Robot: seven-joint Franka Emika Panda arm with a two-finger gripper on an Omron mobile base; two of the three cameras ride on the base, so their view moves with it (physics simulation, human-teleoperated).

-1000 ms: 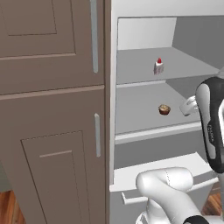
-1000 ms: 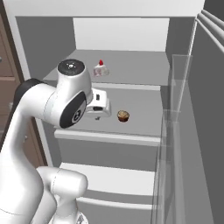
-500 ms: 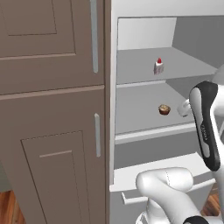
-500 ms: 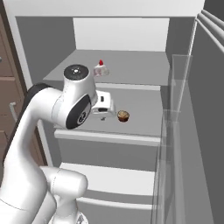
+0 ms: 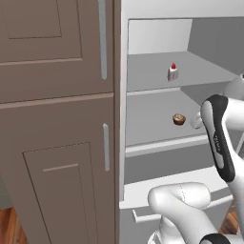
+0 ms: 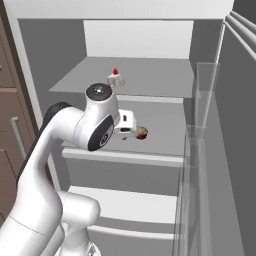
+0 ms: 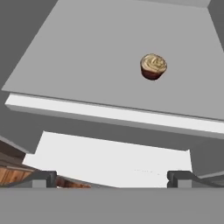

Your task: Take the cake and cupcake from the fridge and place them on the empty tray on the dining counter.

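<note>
The fridge (image 5: 157, 35) (image 6: 140, 37) stands open with pale grey shelves. On its upper shelf sits the cake (image 5: 173, 72) (image 6: 115, 79), a small white slice with a red cherry. The brown cupcake (image 5: 179, 119) (image 6: 142, 132) (image 7: 153, 66) rests on the middle shelf. My gripper (image 7: 112, 177) is open, with nothing between its fingers; it hovers over the front edge of the middle shelf, just short of the cupcake. The white hand (image 6: 127, 125) shows right beside the cupcake. The tray and the dining counter are out of view.
Brown wood cabinets (image 5: 57, 119) with vertical bar handles stand left of the fridge. The open fridge door (image 6: 215, 150) with clear bins stands on the right. Below the shelf is the fridge's white lower drawer (image 6: 125, 205). My own arm (image 5: 219, 138) crosses the shelf's right end.
My hand has moved farther into the fridge along the middle shelf and now sits closer to the cupcake. The cake and cupcake have not moved, and the jaws stay open.
</note>
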